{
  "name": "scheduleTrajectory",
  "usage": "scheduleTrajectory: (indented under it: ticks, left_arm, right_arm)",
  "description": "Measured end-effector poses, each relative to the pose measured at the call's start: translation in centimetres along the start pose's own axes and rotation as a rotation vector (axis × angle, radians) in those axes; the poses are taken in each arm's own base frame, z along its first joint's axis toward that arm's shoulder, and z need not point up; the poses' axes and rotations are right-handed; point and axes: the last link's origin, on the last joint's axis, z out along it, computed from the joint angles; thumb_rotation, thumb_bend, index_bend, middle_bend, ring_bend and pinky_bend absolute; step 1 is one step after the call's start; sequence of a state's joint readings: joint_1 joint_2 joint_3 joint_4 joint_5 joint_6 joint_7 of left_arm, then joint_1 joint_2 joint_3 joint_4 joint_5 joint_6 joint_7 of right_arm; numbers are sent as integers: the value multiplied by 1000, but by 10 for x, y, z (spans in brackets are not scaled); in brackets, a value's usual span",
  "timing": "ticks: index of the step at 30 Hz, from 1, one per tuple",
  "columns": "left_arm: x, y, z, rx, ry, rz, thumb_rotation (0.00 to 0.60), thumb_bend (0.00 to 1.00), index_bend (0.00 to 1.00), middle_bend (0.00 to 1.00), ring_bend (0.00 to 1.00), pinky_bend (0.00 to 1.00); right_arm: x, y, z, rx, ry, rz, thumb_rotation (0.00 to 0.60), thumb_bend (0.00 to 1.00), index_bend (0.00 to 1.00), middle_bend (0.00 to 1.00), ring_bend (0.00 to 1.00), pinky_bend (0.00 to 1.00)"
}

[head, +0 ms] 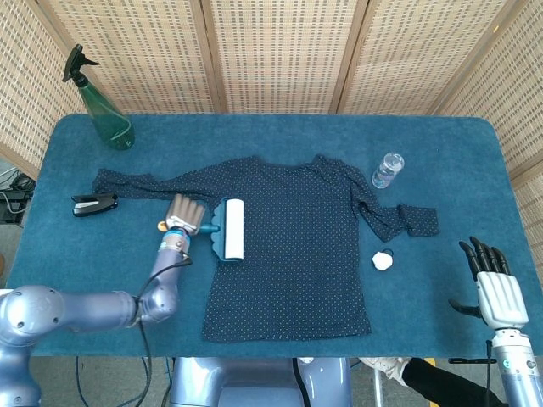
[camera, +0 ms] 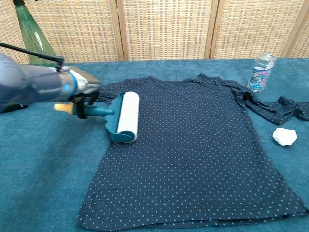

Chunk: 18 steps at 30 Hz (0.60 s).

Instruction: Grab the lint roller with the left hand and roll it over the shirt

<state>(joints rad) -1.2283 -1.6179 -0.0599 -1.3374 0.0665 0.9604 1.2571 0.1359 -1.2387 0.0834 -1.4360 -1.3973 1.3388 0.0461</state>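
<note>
A dark blue dotted shirt (head: 293, 246) (camera: 193, 150) lies flat on the blue table. My left hand (head: 184, 215) (camera: 83, 89) grips the teal handle of the lint roller (head: 229, 229) (camera: 124, 117). The roller's white drum rests on the shirt's left edge, just below the left sleeve. An orange tip of the handle pokes out behind the hand. My right hand (head: 492, 284) hovers open at the table's right front corner, far from the shirt; only the head view shows it.
A green spray bottle (head: 103, 106) stands at the back left. A black stapler (head: 93, 204) lies by the left sleeve. A small clear bottle (head: 387, 170) (camera: 260, 72) and a white crumpled wad (head: 383, 260) (camera: 285, 136) sit right of the shirt. Wicker screens close off the back.
</note>
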Motion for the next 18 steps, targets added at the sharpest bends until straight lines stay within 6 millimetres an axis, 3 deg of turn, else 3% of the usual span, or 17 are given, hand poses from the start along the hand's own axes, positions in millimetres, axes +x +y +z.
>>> scheduleTrajectory:
  ticks: [8,13,15,18]
  left_arm:
    - [-15,-29,-3,7,4,-20,600,527,884,862,691,648]
    - [-22,-42,-5,-8,15,-28,600,523,864,803,658,566]
    - [-23,-43,-6,-16,25,-23,600,509,774,708,587,471]
    - [-26,-45,-7,-23,45,4,600,438,484,434,361,278]
  right_arm:
    - [-2,-5,-1,14,-3,-9,600,147,50,0,0,0]
    - [-3,-8,-3,23,-4,-14,600,147,50,0,0,0]
    - [-3,-9,-3,25,-3,-15,600,146,50,0,0,0]
    - [-4,-9,-4,25,-3,-17,600,146,49,0,0,0]
